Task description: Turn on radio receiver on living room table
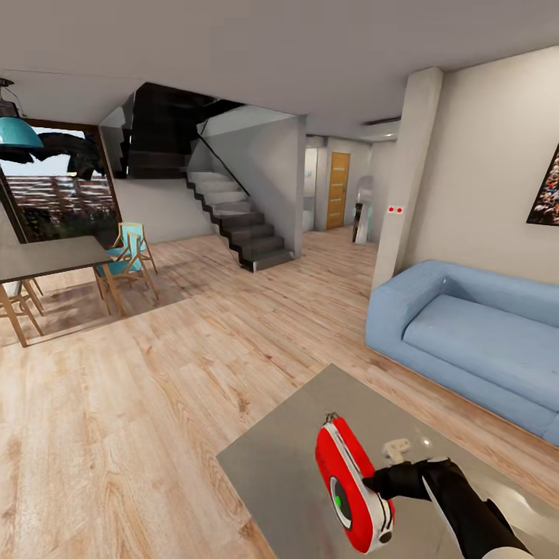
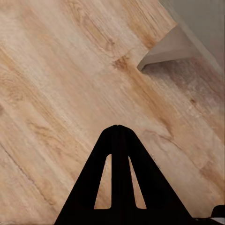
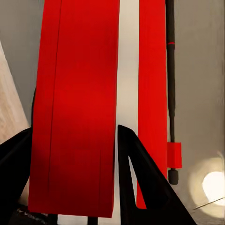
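The red radio receiver [image 1: 351,485] with its white side band stands on edge on the low glossy grey table [image 1: 279,458], at the near right of the living room. Its round dial [image 1: 340,499] has a green centre and faces left, and the thin wire handle [image 1: 331,419] is at its far end. My right gripper [image 1: 378,483] reaches in from the right, its black fingers on either side of the red body. In the right wrist view the radio receiver [image 3: 75,93] sits between the two fingers of the right gripper [image 3: 75,133]. My left gripper [image 2: 117,127] is shut over bare plank floor.
A small white part of my right wrist shows behind the radio. The blue sofa [image 1: 466,334] stands to the right under a dark framed picture [image 1: 546,190]. A dark-topped dining table [image 1: 46,256] with chairs [image 1: 128,260] is at far left, and stairs [image 1: 237,221] rise at the back.
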Robot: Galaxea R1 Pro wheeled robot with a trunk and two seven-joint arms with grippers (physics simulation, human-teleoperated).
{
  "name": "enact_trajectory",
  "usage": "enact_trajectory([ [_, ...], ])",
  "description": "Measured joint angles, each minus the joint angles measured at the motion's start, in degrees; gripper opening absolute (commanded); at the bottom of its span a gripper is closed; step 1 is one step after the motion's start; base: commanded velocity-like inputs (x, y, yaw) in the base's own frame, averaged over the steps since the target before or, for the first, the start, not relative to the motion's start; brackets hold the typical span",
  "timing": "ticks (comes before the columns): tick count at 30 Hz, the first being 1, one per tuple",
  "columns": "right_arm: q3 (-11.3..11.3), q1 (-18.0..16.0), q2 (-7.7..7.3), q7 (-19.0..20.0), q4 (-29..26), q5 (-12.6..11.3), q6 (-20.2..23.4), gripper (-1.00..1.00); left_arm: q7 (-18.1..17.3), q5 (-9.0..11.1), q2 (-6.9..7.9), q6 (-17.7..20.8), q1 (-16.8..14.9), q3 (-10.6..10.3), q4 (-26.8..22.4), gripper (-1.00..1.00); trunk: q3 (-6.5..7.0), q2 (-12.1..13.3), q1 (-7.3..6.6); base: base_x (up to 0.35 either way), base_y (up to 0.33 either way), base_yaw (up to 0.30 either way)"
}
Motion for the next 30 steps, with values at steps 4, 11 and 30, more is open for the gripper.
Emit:
enact_trajectory([
  [4,0.01,0.00,0.16,-4.55,0.27,0.10,0.76,-1.00,0.05,1.23,0.55,-0.62,0.00,2.77,0.82,-1.00,0.00,0.00,0.00,0.000,0.000,0.000],
  [11,0.04,0.00,1.05,-6.02,0.95,0.00,1.09,-1.00,-0.18,1.56,0.64,-0.38,0.00,3.33,0.99,-1.00,0.00,0.00,0.00,0.000,0.000,0.000],
  [30,0.03,0.01,1.15,-5.18,4.41,-0.14,-4.73,-1.00,-0.08,1.79,0.80,0.05,0.00,3.34,0.43,-1.00,-0.53,-1.19,0.65,0.000,0.000,0.000],
])
